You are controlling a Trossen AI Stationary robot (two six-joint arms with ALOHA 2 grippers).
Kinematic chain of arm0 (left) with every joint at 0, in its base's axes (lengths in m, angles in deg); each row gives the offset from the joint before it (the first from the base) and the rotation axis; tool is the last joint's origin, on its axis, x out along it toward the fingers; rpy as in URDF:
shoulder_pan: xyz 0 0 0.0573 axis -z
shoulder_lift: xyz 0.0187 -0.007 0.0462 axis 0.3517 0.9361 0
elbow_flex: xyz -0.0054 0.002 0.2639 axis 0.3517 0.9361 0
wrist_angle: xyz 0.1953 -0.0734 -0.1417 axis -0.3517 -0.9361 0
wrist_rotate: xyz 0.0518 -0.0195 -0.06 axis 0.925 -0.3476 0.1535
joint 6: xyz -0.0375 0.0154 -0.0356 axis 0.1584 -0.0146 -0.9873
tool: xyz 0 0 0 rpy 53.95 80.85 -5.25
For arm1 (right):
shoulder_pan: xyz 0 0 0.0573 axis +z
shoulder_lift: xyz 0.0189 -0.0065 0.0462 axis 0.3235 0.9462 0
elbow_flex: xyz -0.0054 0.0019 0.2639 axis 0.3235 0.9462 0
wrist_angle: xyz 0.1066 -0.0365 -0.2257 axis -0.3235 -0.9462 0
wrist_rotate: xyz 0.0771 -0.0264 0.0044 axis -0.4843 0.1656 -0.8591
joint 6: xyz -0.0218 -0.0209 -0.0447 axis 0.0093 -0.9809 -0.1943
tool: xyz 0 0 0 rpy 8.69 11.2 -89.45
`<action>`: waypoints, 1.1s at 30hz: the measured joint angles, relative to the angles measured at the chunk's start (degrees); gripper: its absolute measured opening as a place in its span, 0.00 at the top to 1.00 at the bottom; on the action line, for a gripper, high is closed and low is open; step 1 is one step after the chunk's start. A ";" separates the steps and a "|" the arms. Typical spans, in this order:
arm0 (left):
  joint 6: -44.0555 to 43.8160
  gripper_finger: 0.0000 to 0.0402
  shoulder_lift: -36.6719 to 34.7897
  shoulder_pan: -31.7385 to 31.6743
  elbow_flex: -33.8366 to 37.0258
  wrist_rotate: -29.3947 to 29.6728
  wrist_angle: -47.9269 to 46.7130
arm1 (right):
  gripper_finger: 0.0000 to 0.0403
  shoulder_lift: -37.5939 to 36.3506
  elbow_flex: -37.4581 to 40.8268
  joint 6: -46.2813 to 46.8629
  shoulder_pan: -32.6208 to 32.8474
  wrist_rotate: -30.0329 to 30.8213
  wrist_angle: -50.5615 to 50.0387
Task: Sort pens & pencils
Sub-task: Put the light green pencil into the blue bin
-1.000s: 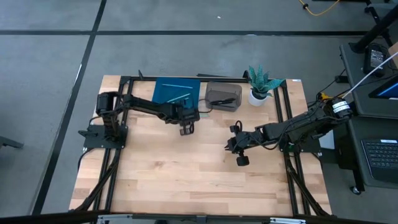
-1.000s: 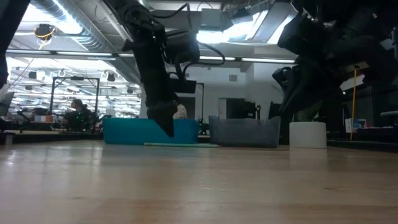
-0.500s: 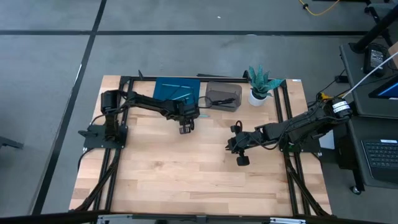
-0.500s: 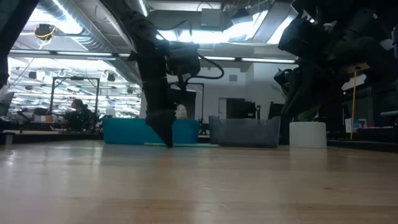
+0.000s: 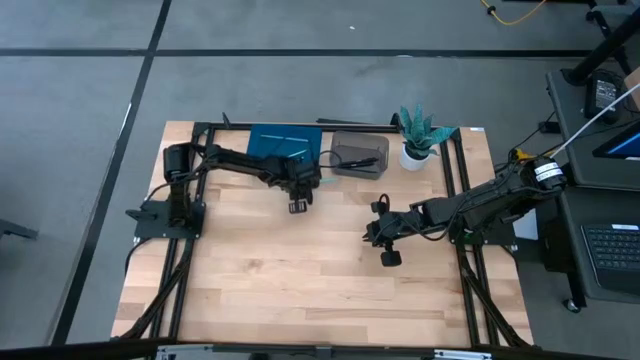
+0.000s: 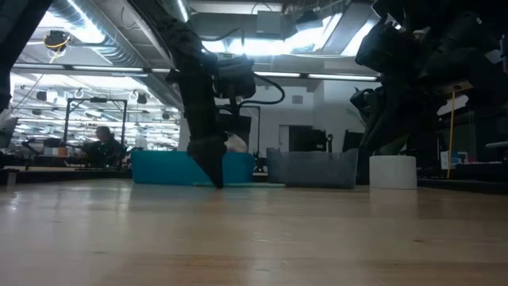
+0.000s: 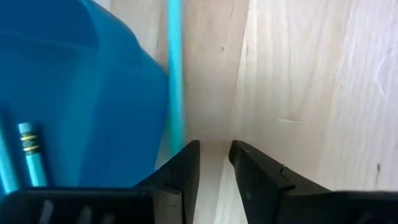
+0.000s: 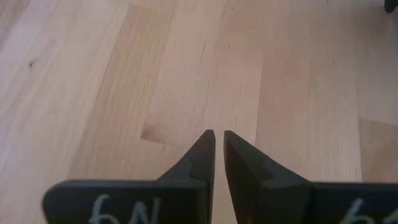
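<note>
A light-blue pencil (image 7: 175, 74) lies on the table along the near side of the blue tray (image 5: 281, 143). More pencils (image 7: 30, 155) lie inside that tray. My left gripper (image 7: 214, 144) points steeply down at the tray's near right corner (image 5: 298, 206). It is open by a narrow gap with bare wood between the fingers. The loose pencil runs in behind one finger (image 7: 184, 163). In the low view its tips (image 6: 215, 181) reach table level beside the pencil (image 6: 252, 185). Black pens lie in the grey tray (image 5: 358, 155). My right gripper (image 5: 388, 258) hovers right of the table's middle, shut on nothing (image 8: 216, 138). My left gripper comes from above, tipped a little, with one finger (image 7: 184, 163) over the left end of the loose pencil (image 7: 176, 127). That finger hides the spot, so I cannot tell whether it touches the pencil. The pencil lies flat on the table, outside the gap.
A potted plant in a white pot (image 5: 418, 140) stands at the far right, next to the grey tray. Bare wood (image 5: 300, 280) stretches across the near half of the table. Black frame rails (image 5: 465, 200) run along both sides.
My left gripper has sunk toward the table, tipping steeper. Its fingertips are now at table level beside the loose pencil.
</note>
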 joint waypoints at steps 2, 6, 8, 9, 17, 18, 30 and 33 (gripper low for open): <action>-0.21 0.76 0.00 -0.12 -0.01 -1.87 -0.32 | 0.91 0.00 0.00 0.00 0.00 0.00 -0.09; -1.43 0.77 0.00 0.24 -0.01 -1.55 -0.63 | 0.91 0.00 -0.01 0.03 -0.01 0.00 -0.28; -1.54 0.78 0.00 0.30 0.01 -0.85 -0.64 | 0.91 0.00 0.00 0.74 -0.02 0.00 -0.48; -1.60 0.78 0.00 0.40 0.01 0.08 -0.62 | 0.91 0.00 0.00 1.29 0.00 0.00 -0.61; -1.98 0.79 -1.94 3.10 0.38 3.37 -0.59 | 0.91 -0.01 0.00 1.44 -0.01 0.00 -1.31; -1.98 0.79 -2.23 3.70 0.47 3.17 -1.07 | 0.91 -0.02 -0.02 1.46 -0.02 0.00 -1.35; -7.39 0.79 -3.64 15.00 0.51 1.36 -1.70 | 0.91 0.00 0.00 1.29 -0.04 0.37 -0.31; -7.58 0.79 -5.20 18.67 0.49 2.66 0.24 | 0.91 -0.02 0.00 0.87 -0.08 0.54 3.08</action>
